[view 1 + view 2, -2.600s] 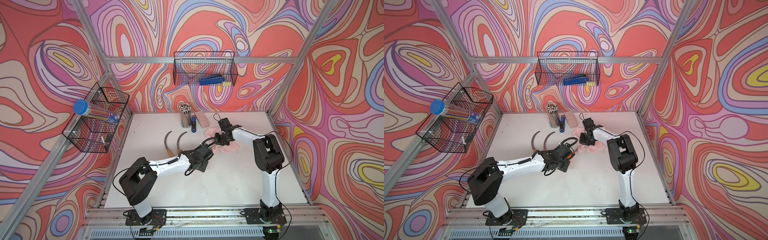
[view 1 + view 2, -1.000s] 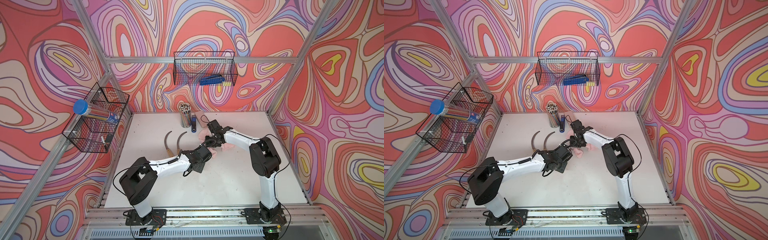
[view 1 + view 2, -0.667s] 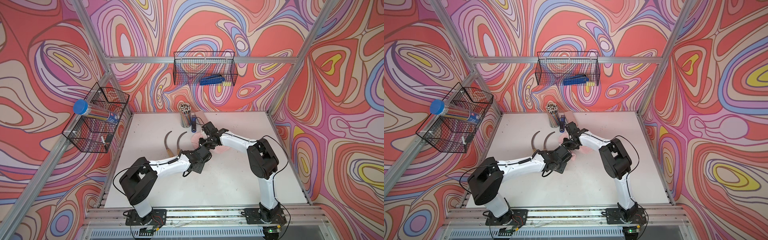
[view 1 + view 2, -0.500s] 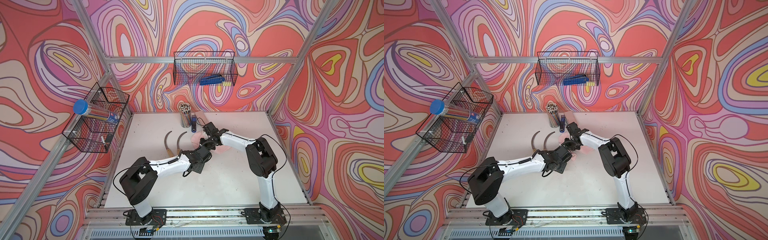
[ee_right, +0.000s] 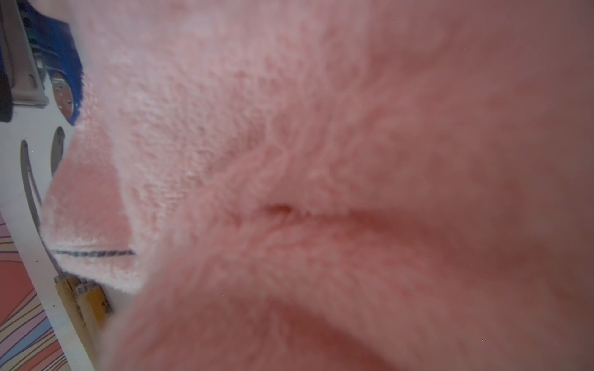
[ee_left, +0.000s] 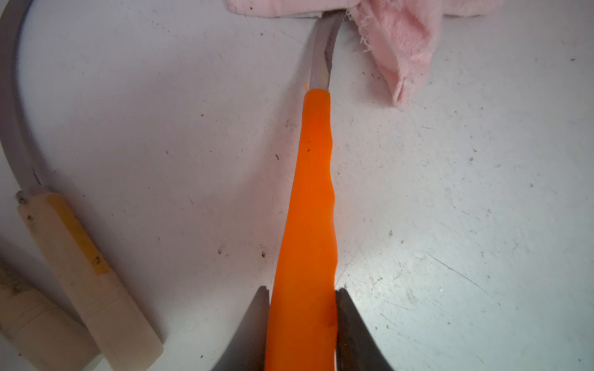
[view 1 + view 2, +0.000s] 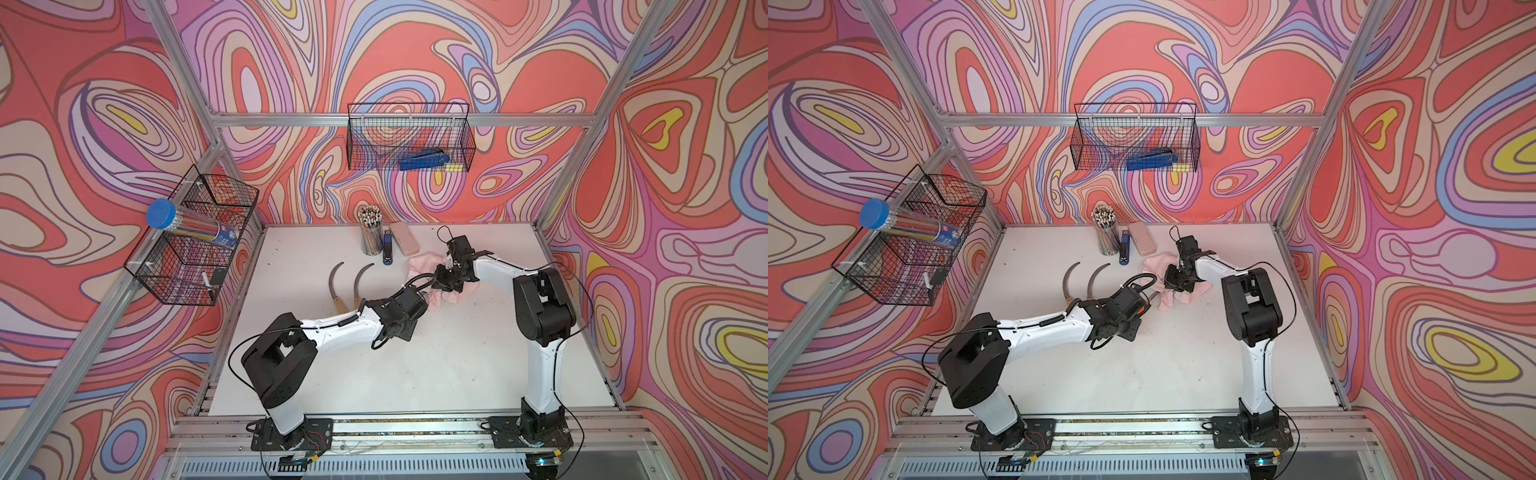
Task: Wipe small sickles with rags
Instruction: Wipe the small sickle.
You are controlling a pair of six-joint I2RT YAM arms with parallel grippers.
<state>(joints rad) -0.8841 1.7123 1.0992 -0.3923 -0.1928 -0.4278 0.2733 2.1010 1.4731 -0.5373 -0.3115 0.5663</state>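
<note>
Handle of orange-handled sickle (image 6: 308,208) clamped by left gripper (image 6: 302,290); blade covered by pink rag (image 7: 422,264) near blue stapler (image 7: 387,249). Rag, pinched by right gripper (image 7: 445,282), now dragged back from stapler: wiping stroke judged underway.

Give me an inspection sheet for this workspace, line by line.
Surface: white table, speckled and scratched.
Job's things: orange-handled sickle held by its handle, blade running under the pink rag; two wooden-handled sickles lying side by side.
Clutter: pencil cup, blue stapler, pink case near the back wall.
Grippers: left gripper shut on the orange handle; right gripper shut on the rag, buried in cloth.
Cables: black cable loops at both wrists, no snag seen.
Surroundings: back basket holds a blue tool; side basket a blue-capped tube; patterned walls.
</note>
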